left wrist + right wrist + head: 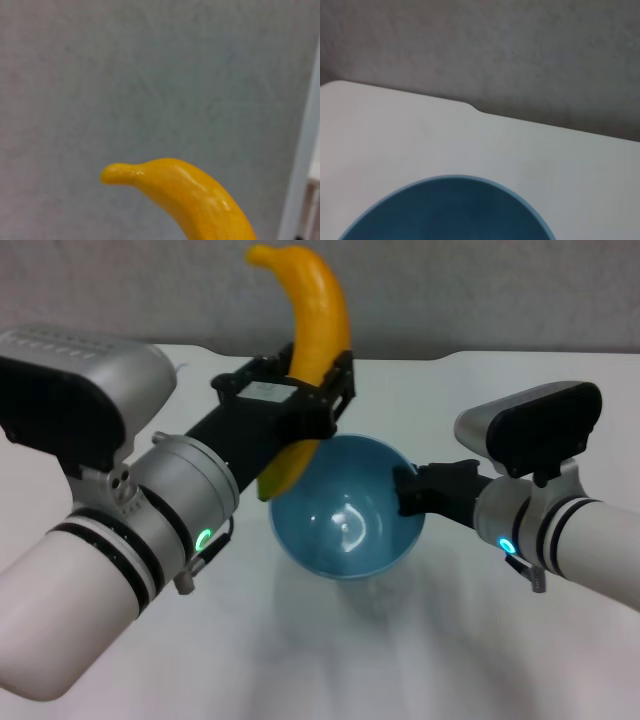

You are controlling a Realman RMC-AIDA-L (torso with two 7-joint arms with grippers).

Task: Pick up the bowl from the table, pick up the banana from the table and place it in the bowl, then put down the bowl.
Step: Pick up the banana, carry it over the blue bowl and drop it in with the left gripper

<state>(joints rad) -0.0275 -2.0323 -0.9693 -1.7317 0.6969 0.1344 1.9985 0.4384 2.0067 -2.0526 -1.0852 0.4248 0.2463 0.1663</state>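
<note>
Bowl (pixel 347 515) at frame centre, lifted off worktop (pixel 420 640), right pincer (pixel 412 490) clamped on its rim. Left pincer (pixel 318 390) grips banana (pixel 312 335) upper centre, lower tip beside bowl's rim. Left: drop banana in, set bowl down.

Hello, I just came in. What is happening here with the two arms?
The robot is putting a banana into a light-blue bowl. Its right end effector holds the bowl by the rim on the robot's right side, apparently lifted above the white table. Its left end effector grips the banana around the middle, nearly upright, with the lower end at the bowl's edge. The banana is not released yet.
</note>
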